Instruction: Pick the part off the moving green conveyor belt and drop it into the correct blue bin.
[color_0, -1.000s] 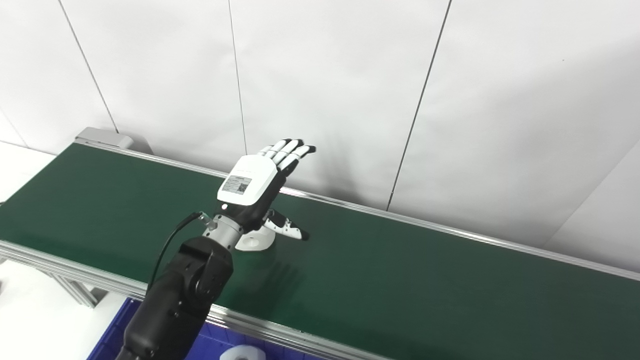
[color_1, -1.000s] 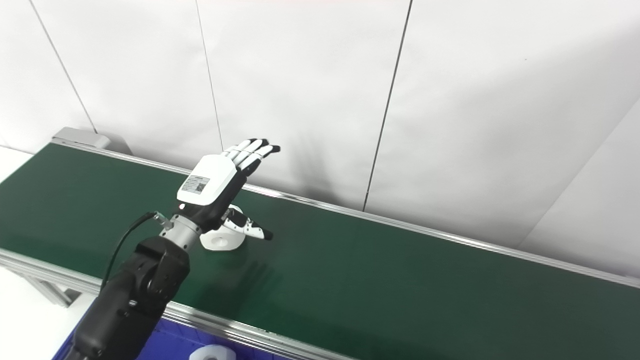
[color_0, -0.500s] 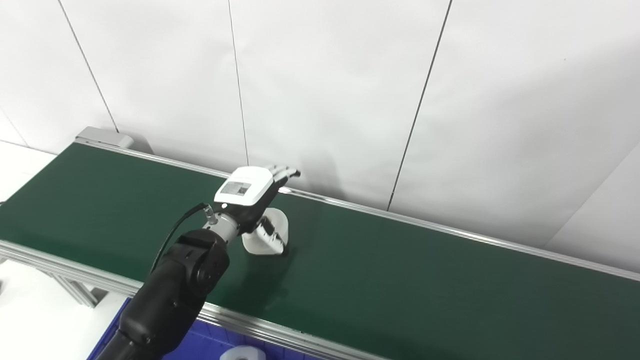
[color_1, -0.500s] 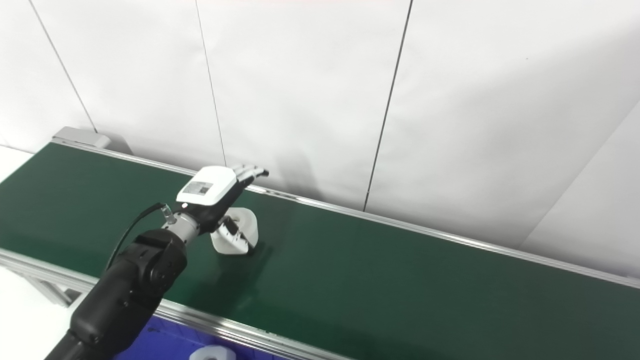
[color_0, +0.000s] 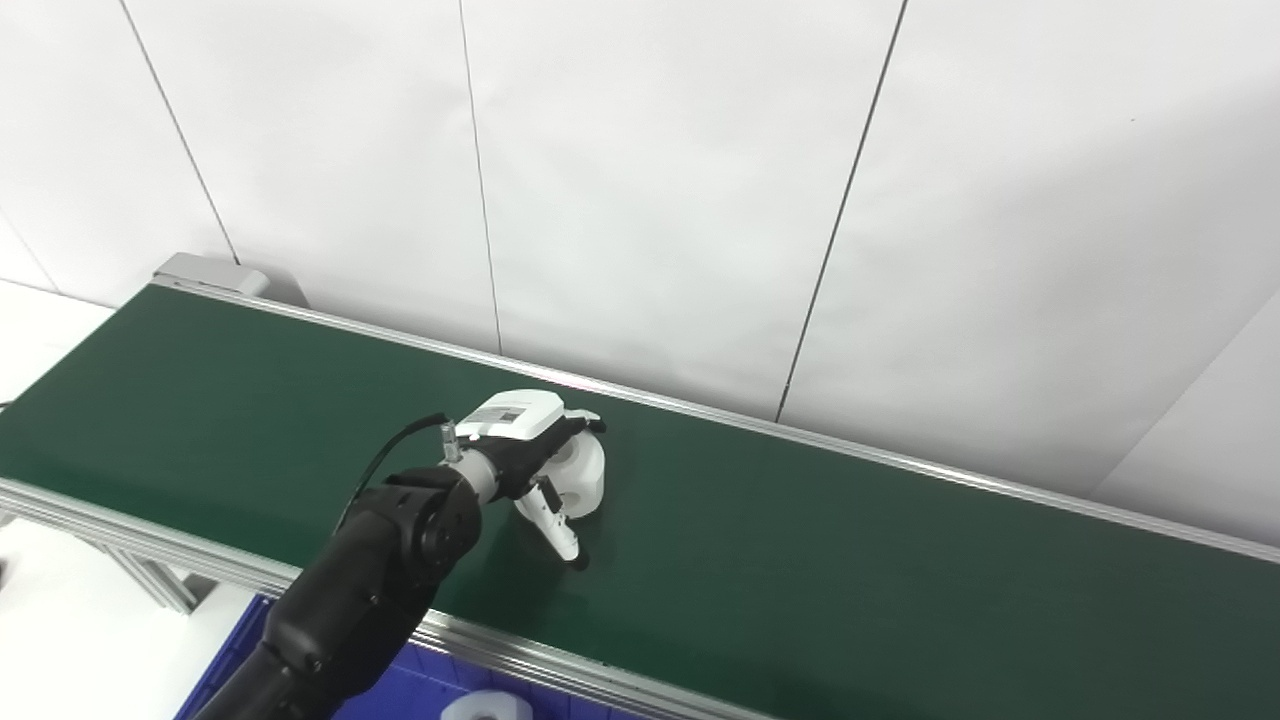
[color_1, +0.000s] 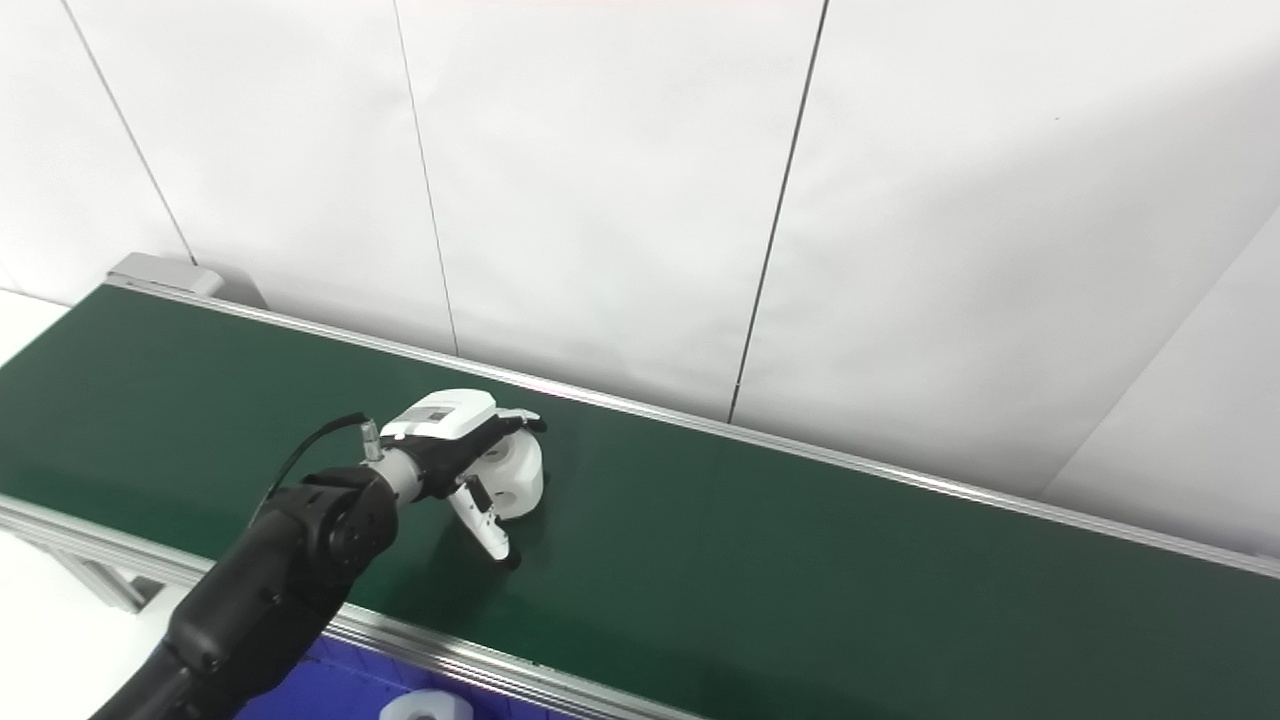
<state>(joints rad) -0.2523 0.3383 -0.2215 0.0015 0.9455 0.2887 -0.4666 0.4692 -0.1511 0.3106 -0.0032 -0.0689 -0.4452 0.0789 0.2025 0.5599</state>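
The white part (color_0: 580, 477) sits on the green conveyor belt (color_0: 850, 560), toward its left half and roughly midway between the near and far rails, with the left hand (color_0: 530, 450) lowered over it from the near-left. The fingers (color_0: 590, 424) curl over the top and far side of the part while the thumb (color_0: 555, 520) reaches down to the belt on the near side, seemingly just off the part, so I would call this hand closing around the part but not yet clamped on it. That is where the risk lies: since the task says the belt moves, the part could be carried out of the half-formed grasp before the thumb comes in, or the fingers could push it over or roll it away. The part looks rounded and smooth, so a shallow pinch may let it slip on lifting. The blue bin (color_0: 420, 695) lies below the near rail, with another white piece (color_0: 487, 706) at its edge; a weak hold could drop the part short of it. The right hand is out of sight.
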